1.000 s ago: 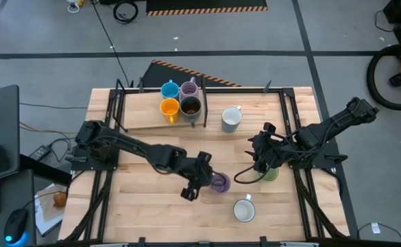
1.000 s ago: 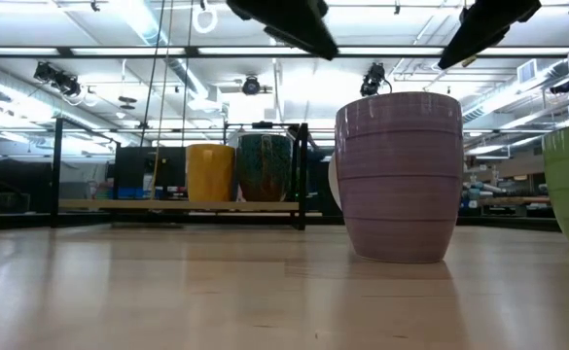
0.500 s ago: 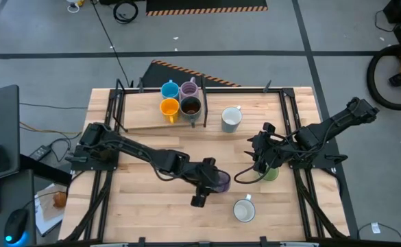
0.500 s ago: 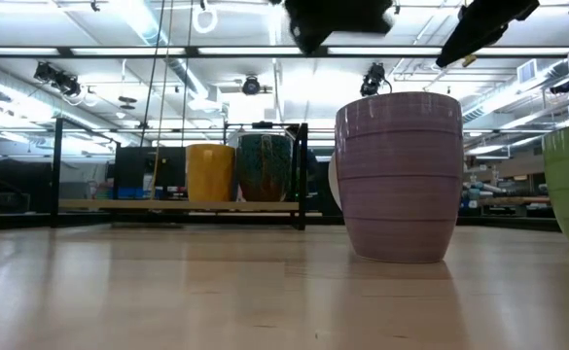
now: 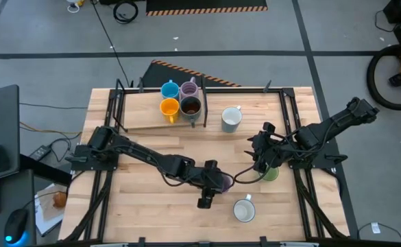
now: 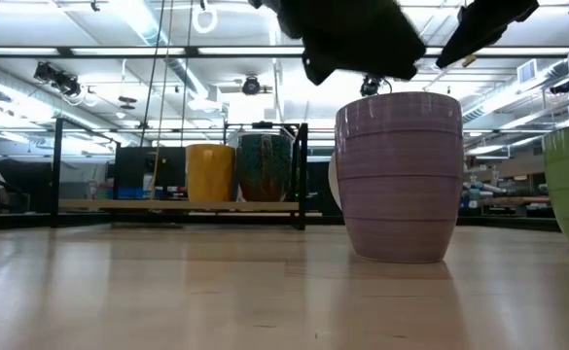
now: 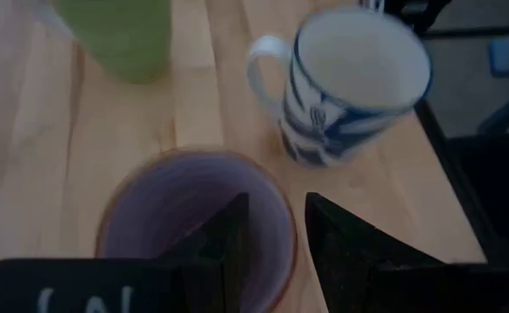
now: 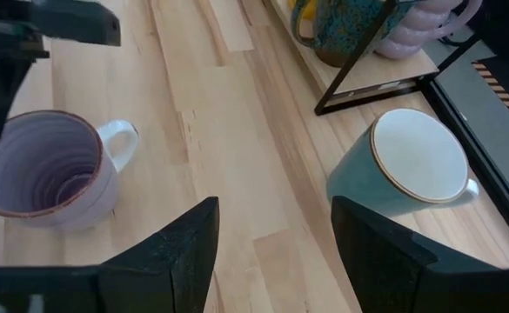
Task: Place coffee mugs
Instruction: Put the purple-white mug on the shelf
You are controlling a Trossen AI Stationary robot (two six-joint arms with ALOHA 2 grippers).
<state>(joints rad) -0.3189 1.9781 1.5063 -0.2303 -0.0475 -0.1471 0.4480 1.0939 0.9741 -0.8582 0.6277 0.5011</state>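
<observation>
A lilac mug (image 5: 221, 182) (image 6: 398, 175) (image 8: 45, 169) stands upright on its base near the table's middle, handle toward the far side. My left gripper (image 7: 276, 217) (image 5: 212, 185) (image 6: 362, 49) hovers open just above it. One fingertip is over the hollow and one is outside the rim (image 7: 282, 228), on the side facing the white mug with blue pattern (image 7: 354, 78) (image 5: 243, 209). My right gripper (image 8: 273, 209) (image 5: 260, 156) waits open above the table, beside the green mug (image 5: 271, 174) (image 7: 123, 35).
A rack (image 5: 152, 122) at the far edge holds blue (image 5: 169, 90), lilac (image 5: 188, 89), orange (image 5: 169, 107) and dark brown (image 5: 190, 106) mugs. A pale teal mug with a white inside (image 5: 231, 119) (image 8: 402, 169) stands to its right. Bare wood lies left of the lilac mug.
My left gripper has moved toward the table's right and near edge, from beside the lilac mug to over its rim, and has come lower. The mug has stayed in place.
</observation>
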